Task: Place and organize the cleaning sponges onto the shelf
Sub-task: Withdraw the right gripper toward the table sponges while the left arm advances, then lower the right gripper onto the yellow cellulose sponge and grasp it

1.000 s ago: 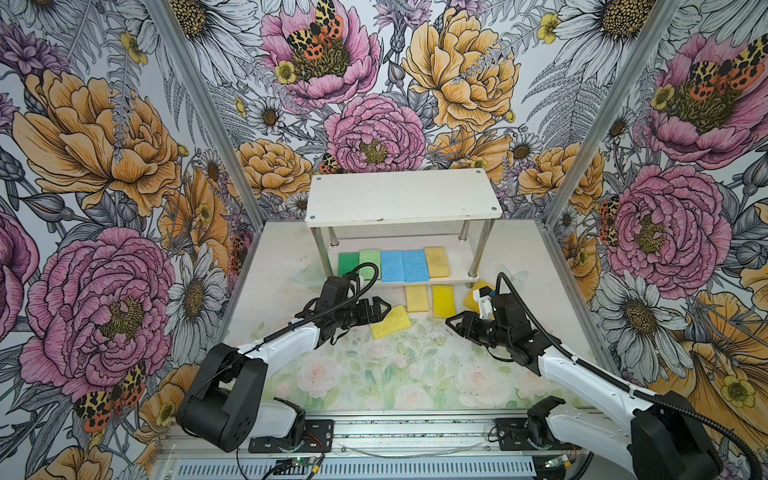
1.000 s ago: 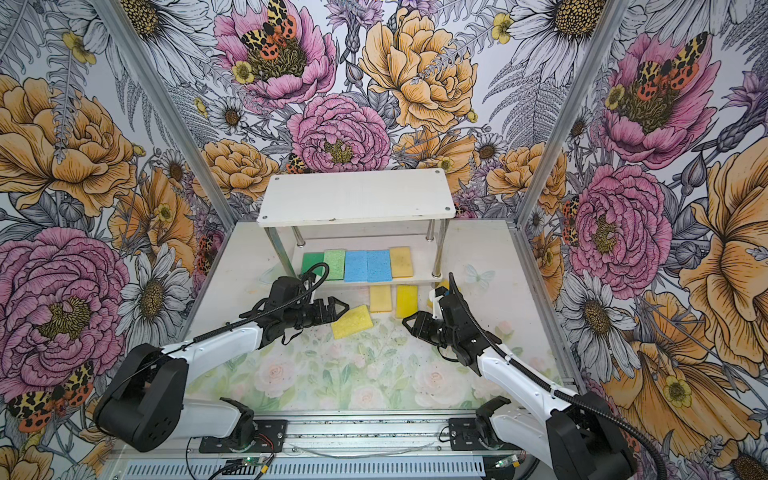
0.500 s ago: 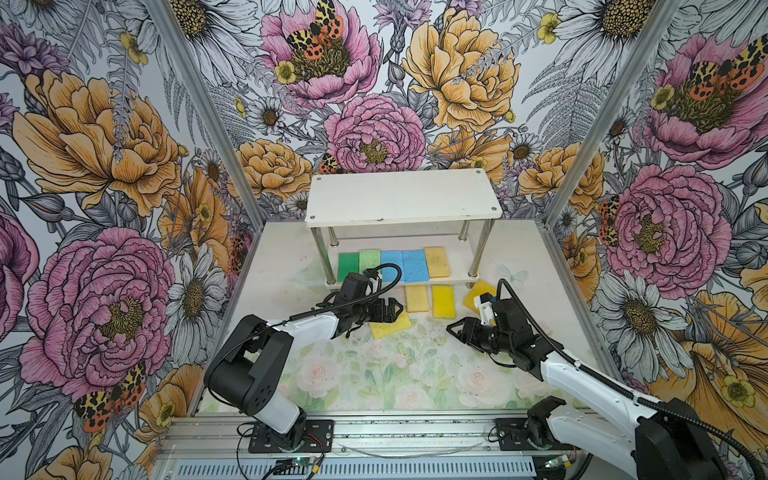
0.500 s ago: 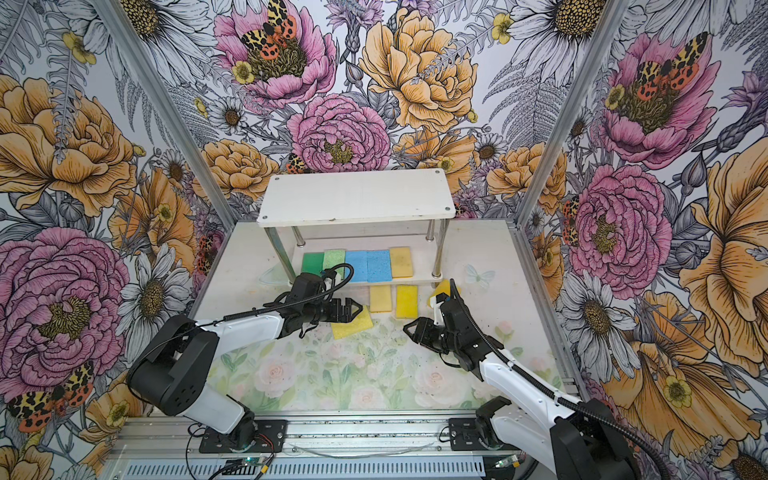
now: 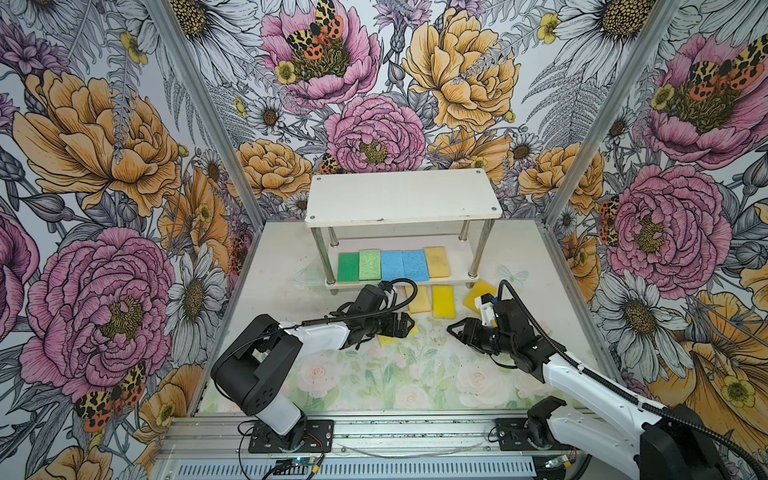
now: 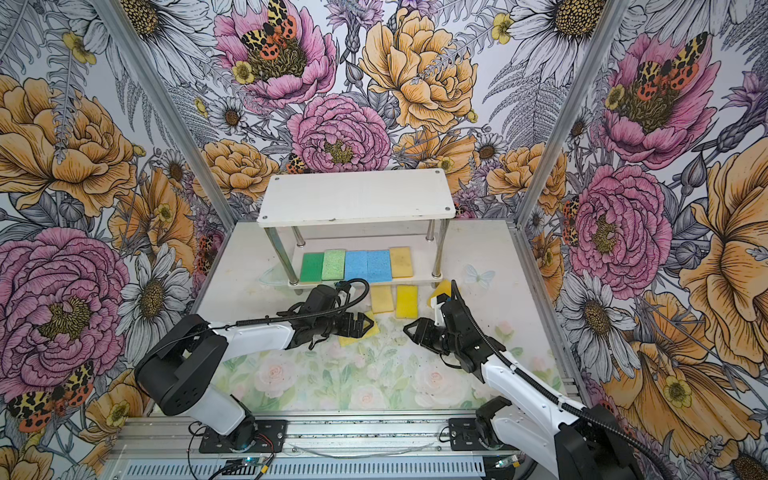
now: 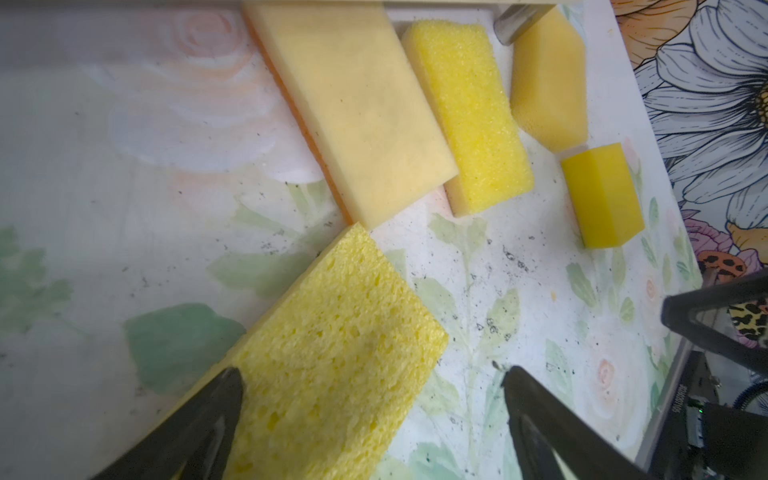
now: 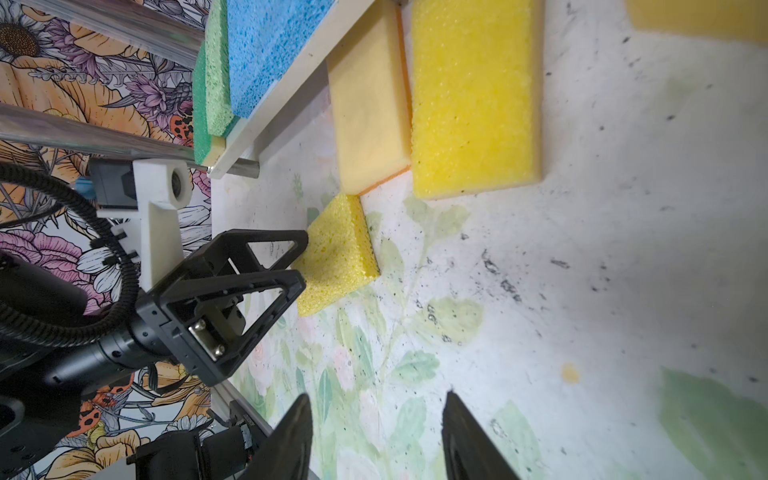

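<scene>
the porous yellow sponge (image 7: 332,345) lies flat on the table (image 5: 415,374), at 6 o'clock from the shelf (image 5: 401,195) and skewed to its front edge. one corner sits just at the pale yellow sponge (image 5: 419,299) at its 1 o'clock.

the left gripper (image 7: 372,374) is low over it with jaws spread fully wide. one finger is over the sponge's face and the other is past its edge, so nothing is gripped. that wide stance likely suits the sponge's breadth.

beside the pale one, toward 3 o'clock, lie a bright yellow sponge (image 5: 443,301), an orange-yellow sponge (image 5: 478,291) by the post, and a small yellow block (image 7: 602,195).

on the lower board 5 sponges sit edge to edge, grouped by colour: dark green (image 5: 348,267), light green (image 5: 370,264), 2 blue (image 5: 404,266), 1 tan (image 5: 437,262). the top board carries none.

the right gripper (image 8: 376,397), about half open and holding nothing, hovers at 3 o'clock of the left, apparently keeping clear.
</scene>
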Motion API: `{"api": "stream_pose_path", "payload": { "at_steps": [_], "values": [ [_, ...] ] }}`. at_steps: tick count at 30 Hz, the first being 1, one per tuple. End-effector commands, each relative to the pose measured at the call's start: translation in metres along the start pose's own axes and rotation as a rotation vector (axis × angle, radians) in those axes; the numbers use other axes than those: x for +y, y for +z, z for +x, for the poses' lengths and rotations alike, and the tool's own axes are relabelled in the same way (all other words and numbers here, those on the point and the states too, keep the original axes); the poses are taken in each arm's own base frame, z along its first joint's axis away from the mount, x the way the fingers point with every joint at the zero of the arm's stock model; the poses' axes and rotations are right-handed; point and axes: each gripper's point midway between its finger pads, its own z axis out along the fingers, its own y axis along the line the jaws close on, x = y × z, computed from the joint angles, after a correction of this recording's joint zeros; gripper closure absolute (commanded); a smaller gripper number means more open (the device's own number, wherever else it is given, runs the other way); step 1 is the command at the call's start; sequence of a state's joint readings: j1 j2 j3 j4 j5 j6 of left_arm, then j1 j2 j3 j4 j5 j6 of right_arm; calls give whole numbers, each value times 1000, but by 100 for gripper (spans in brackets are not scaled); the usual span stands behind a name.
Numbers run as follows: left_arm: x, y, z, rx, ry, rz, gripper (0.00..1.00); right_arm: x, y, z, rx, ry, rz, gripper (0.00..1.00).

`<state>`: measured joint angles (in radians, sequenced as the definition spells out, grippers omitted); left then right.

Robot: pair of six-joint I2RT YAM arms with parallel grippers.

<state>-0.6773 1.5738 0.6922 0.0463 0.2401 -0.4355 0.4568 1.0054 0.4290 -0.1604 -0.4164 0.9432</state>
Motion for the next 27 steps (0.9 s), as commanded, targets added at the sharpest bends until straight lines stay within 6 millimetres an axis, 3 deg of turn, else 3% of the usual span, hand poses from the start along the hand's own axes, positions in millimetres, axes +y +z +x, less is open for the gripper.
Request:
{"api": "stream_pose_path", "payload": {
  "at_steps": [1, 8, 14, 17, 20, 27],
  "values": [
    [-9, -4, 13, 7, -39, 1, 1, 9, 1, -3, 5, -15, -10, 48],
    [-40, -3, 31, 12, -127, 69, 1, 12, 3, -2, 14, -21, -13, 48],
    [-83, 23, 65, 94, -186, 164, 1, 10, 0, -1, 3, -16, -5, 48],
    [-95, 25, 74, 99, -191, 168, 1, 10, 0, 1, 8, -18, -3, 48],
    [-96, 11, 66, 49, -203, 172, 1, 10, 1, 3, 19, -20, 0, 48],
    [-92, -32, 26, -48, -180, 169, 1, 9, 2, 20, 60, 18, -2, 48]
  ]
}}
